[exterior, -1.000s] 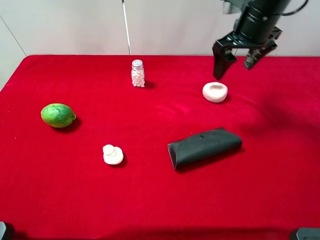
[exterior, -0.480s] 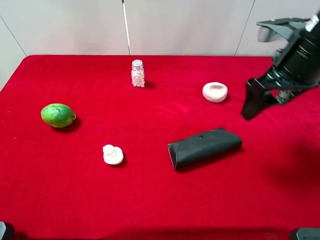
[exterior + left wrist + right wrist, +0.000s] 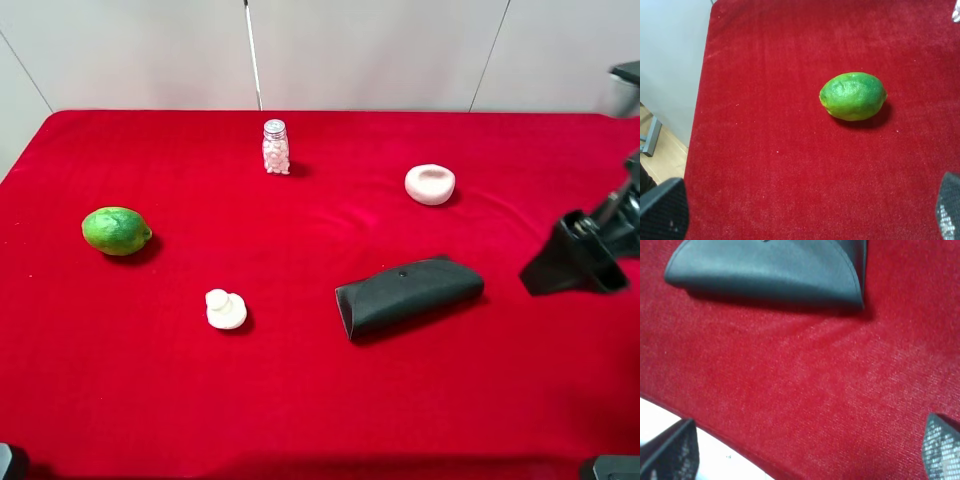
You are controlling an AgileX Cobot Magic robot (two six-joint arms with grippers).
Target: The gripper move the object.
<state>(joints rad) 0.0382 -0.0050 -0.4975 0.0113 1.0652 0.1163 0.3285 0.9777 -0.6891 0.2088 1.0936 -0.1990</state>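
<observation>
The object (image 3: pixel 430 184), a small off-white lump with a dished hollow, sat on the red desk (image 3: pixel 300 400) at about two o'clock from the desk's middle, clear of everything else. A dark folded pouch (image 3: pixel 408 296) lay toward six o'clock from it, a jar (image 3: pixel 275 146) of white pellets toward nine o'clock, well apart. A lime (image 3: pixel 116 231) rested near the nine o'clock edge and a white stacked piece (image 3: pixel 226 309) toward seven o'clock of centre.

The right gripper (image 3: pixel 578 258) hung at the three o'clock edge of the desk, well away from the object and holding nothing. Its wrist view showed the two finger tips (image 3: pixel 940 452) set wide apart, released, with the pouch and bare cloth between them. The left gripper (image 3: pixel 800 210) was likewise spread, its tips at the frame's corners, short of the lime; it gripped nothing.

The object looked light and stiff, perhaps ceramic or plaster, so it would likely lift with little force but might chip or crack if squeezed hard. Its smooth rounded flanks seemed apt to slip from the fingers. The better hold, I judged, would be across its widest part from above, fingers straddling the rim on opposite sides, or one finger inside the hollow and one outside pinching the wall. The soft cloth beneath should let the tips sink slightly under its edge.
</observation>
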